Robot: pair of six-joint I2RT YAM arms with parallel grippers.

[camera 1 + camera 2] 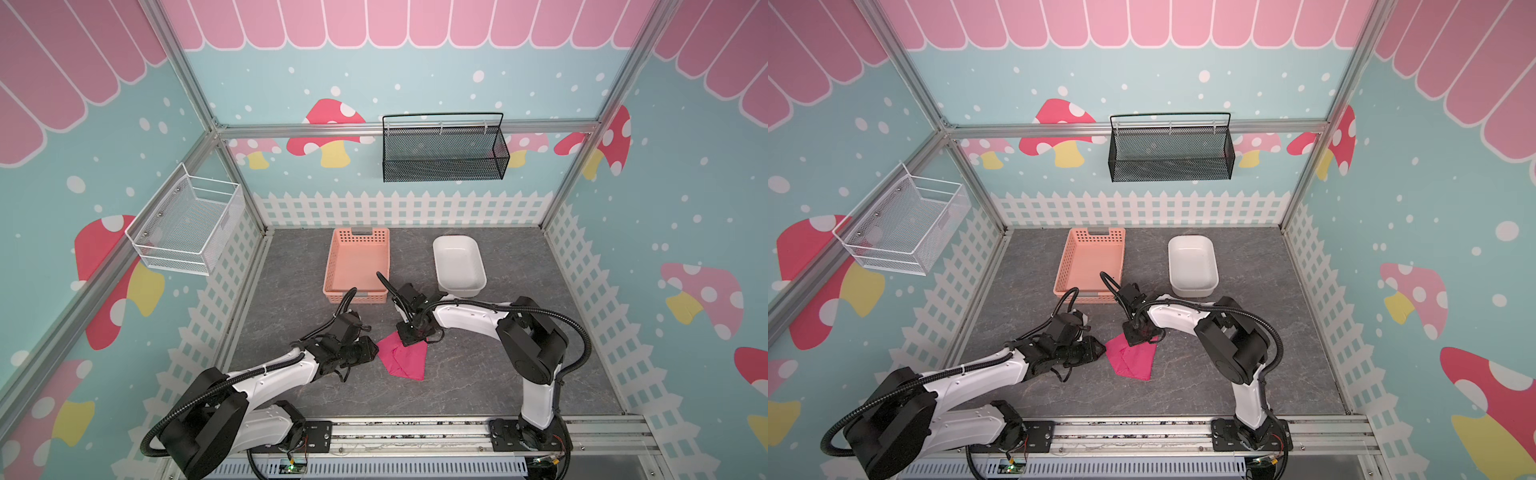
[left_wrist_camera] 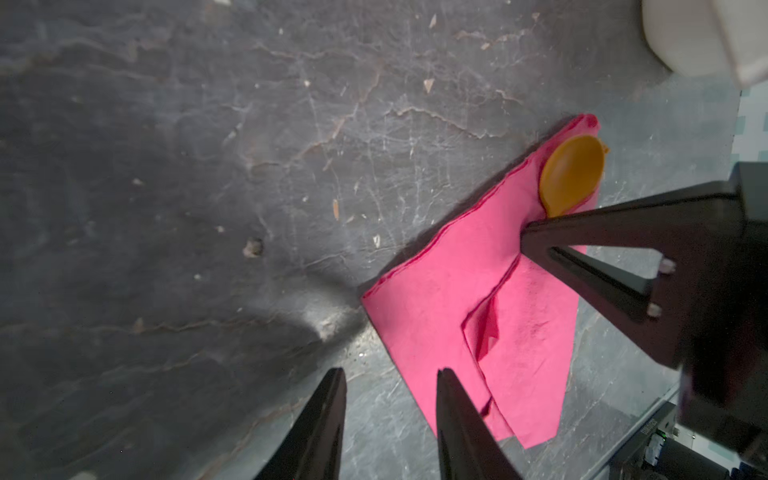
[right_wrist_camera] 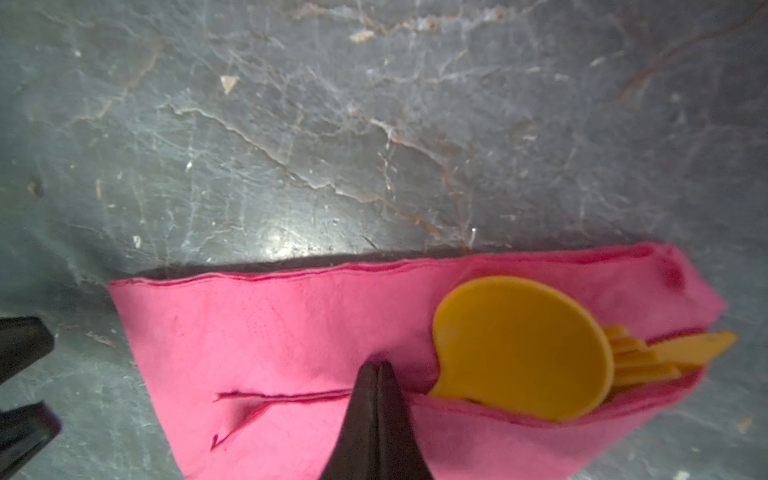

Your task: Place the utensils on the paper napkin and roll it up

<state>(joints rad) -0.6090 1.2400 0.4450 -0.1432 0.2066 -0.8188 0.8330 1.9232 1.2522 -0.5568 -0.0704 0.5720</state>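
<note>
On tabletop (image 1: pixel 478 374), napkin (image 1: pixel 402 360) lay folded over utensils (image 3: pixel 631 361); spoon (image 3: pixel 521 345) bowl poked out one end. At the fold, right fingers (image 3: pixel 359 424) were together, tip pressing beside spoon's neck; left fingers (image 2: pixel 322 424) stood apart, empty, at napkin's edge. Risk: if the press lifted, loose flap could spring open, or cutlery could slide out the open end.
</note>
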